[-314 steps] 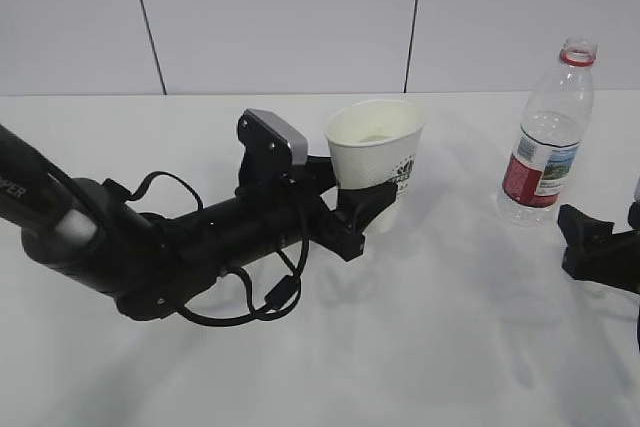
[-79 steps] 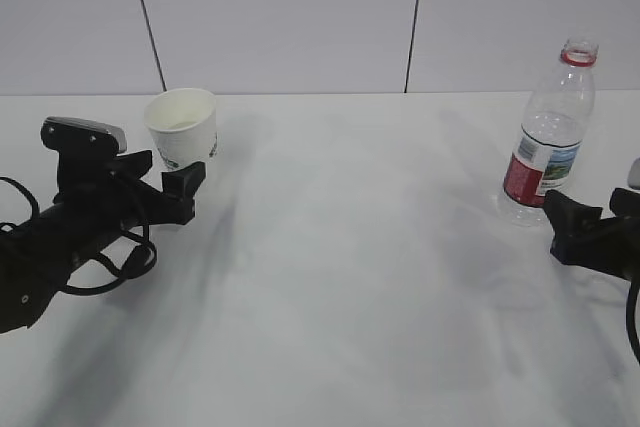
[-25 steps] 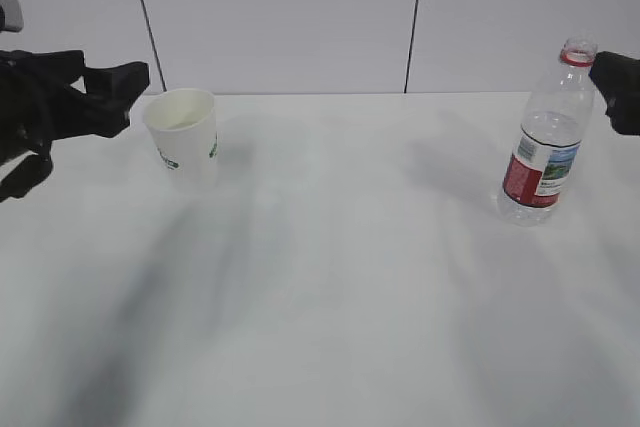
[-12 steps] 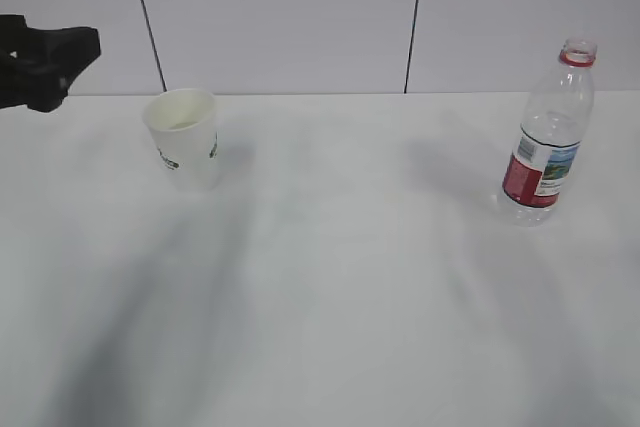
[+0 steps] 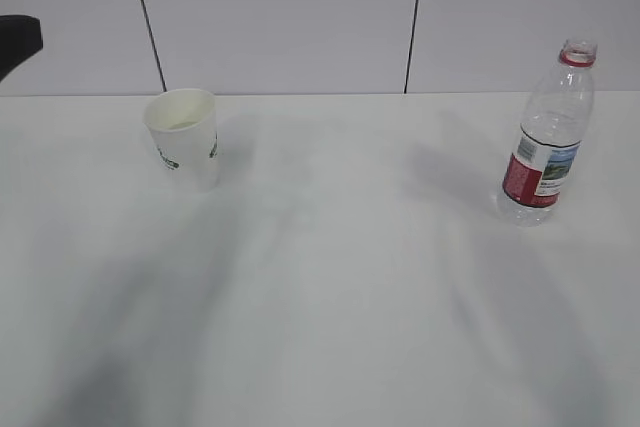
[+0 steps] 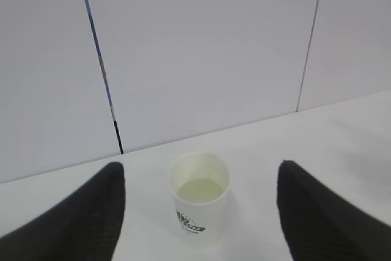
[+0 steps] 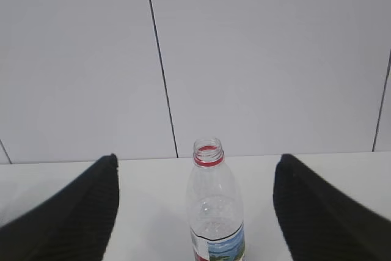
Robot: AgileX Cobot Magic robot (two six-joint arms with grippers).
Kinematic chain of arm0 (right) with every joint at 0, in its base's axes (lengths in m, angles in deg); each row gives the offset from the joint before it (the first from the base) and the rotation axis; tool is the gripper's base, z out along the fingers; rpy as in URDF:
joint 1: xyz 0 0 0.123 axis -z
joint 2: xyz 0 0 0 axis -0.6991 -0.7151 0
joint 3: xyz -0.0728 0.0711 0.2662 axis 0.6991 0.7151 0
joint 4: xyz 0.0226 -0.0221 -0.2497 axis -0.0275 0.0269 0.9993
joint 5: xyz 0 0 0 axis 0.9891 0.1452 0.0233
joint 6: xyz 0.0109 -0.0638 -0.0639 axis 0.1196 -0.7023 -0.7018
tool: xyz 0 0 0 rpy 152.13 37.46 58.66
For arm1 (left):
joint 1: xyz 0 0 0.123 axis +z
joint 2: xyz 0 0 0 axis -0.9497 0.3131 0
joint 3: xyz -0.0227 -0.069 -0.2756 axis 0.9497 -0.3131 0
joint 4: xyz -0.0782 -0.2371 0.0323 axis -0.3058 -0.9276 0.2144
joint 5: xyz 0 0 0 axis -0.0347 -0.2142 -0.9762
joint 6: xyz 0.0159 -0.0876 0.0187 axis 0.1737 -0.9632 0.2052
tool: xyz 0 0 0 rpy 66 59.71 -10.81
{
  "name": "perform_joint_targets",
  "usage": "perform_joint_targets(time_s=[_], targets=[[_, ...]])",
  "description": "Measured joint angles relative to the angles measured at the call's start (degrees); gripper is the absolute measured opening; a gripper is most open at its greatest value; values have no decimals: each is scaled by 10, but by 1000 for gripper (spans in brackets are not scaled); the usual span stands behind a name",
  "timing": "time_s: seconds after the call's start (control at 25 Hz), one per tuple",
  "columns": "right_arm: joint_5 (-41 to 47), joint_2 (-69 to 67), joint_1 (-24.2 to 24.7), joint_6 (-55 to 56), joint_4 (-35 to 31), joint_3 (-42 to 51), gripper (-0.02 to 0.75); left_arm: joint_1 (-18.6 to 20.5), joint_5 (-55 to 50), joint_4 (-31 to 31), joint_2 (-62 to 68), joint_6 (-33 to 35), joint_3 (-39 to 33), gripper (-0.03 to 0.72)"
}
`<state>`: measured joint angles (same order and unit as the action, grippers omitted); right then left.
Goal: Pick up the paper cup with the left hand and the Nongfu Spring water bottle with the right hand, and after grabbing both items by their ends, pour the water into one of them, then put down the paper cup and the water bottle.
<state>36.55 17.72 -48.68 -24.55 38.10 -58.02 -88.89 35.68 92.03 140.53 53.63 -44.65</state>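
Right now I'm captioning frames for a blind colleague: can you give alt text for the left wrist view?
A white paper cup with a green logo stands upright on a white table, framed between two open black jaws that do not touch it. A pale panelled wall rises behind.

Black ribbed end effector fingers [image 6: 79, 218]

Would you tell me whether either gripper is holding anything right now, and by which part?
Nothing is held: both grippers are open, with the paper cup and water bottle standing free.
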Motion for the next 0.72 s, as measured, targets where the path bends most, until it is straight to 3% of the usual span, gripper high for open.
perform_joint_targets(time_s=[0.44, 0.72], targets=[[108, 96, 0, 0, 0, 0, 592, 0, -95, -2, -128, 0, 0, 542], [191, 161, 0, 0, 0, 0, 592, 0, -190, -49, -179, 0, -3, 490]])
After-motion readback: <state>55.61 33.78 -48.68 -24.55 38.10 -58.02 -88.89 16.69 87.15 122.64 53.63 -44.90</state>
